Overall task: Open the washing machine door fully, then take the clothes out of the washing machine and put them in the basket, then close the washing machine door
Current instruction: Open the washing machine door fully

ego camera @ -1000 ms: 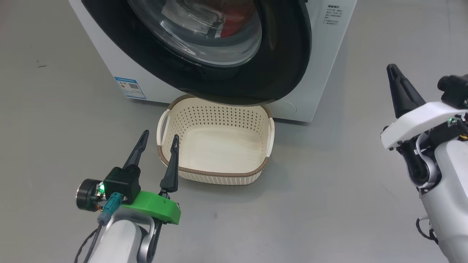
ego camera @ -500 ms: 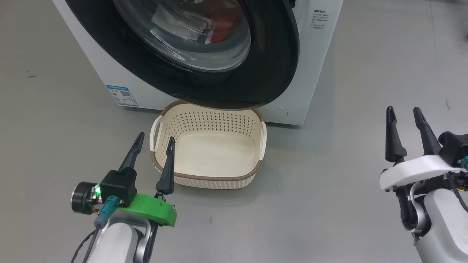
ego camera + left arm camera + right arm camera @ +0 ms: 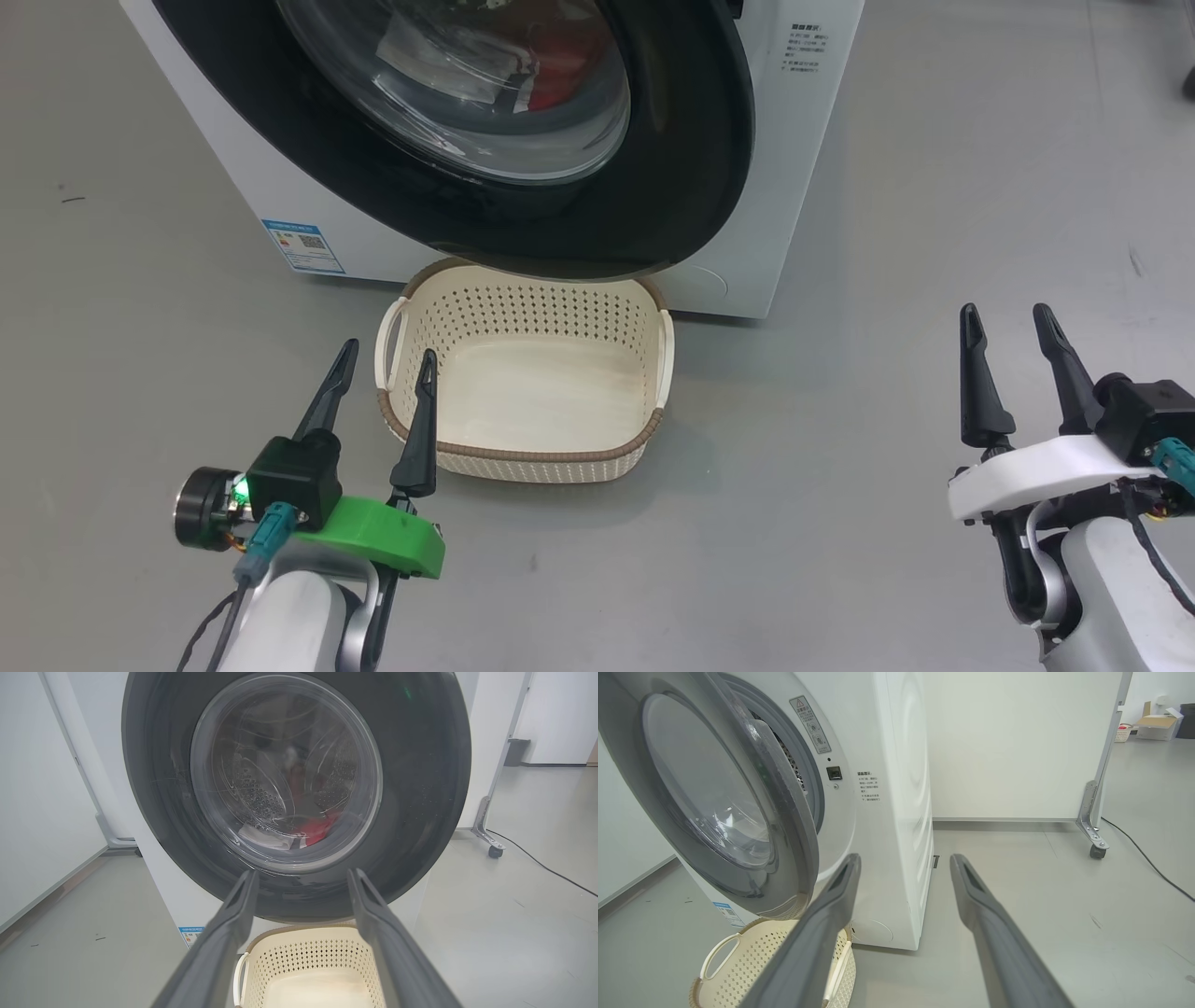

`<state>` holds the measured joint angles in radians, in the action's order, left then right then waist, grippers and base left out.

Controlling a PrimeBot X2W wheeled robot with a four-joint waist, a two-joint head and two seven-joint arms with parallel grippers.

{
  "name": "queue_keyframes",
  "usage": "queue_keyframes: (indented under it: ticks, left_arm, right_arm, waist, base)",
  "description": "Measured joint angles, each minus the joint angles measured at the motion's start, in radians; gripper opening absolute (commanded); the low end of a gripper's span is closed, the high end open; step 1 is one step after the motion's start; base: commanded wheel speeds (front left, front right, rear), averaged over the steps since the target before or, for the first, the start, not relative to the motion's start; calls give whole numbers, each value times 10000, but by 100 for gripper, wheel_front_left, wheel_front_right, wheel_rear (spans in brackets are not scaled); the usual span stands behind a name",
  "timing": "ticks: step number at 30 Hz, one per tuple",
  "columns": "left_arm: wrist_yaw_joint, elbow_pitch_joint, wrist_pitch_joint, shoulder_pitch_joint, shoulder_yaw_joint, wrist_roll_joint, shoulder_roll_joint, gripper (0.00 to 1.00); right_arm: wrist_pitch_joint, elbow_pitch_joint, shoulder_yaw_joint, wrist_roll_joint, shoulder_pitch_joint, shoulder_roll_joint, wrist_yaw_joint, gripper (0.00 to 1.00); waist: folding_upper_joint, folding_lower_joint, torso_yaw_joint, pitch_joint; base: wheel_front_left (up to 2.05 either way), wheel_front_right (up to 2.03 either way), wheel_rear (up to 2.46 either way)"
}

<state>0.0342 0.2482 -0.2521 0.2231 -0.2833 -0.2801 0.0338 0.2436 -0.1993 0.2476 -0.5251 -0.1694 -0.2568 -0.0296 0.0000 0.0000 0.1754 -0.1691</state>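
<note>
Left end effector point(image 3: 388, 350) spread; right point(image 3: 1005, 310) too.

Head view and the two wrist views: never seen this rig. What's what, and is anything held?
It is a wheeled robot with two arms, each ending in a two-fingered hand. The head view looks down from the robot's head: left hand lower left, right hand lower right, both open and empty. Each wrist view looks forward from one arm's wrist. On the floor stand the washing machine and, in front of it, an empty basket. The washing machine door is partly open; the clothes lie in the drum, seen through the door.
</note>
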Motion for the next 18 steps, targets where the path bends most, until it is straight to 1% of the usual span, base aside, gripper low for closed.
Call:
queue_keyframes:
  ticks: [5, 7, 17, 18]
  left_arm:
    - [0, -31, 0, -5, 48, 0, 0, 100]
    - [0, -35, 0, -5, 84, 0, 0, 100]
    - [0, -33, 0, -10, 96, 2, 0, 100]
    - [0, -33, 0, -12, 96, 2, 0, 100]
  right_arm:
    - [10, 274, -111, -2, 154, 134, -27, 100]
    - [10, 324, -119, -2, 195, 136, -86, 100]
    - [12, 569, -211, 161, 393, 146, -102, 100]
    - [12, 600, -217, 169, 395, 153, -148, 100]
  waist:
    - [0, 0, -28, -32]
    - [0, 0, -34, -45]
    - [0, 0, -39, -96]
    - [0, 0, -40, -102]
  base:
    - [0, 0, 0]
    - [0, 0, 0]
    - [0, 0, 0]
    - [0, 0, 0]
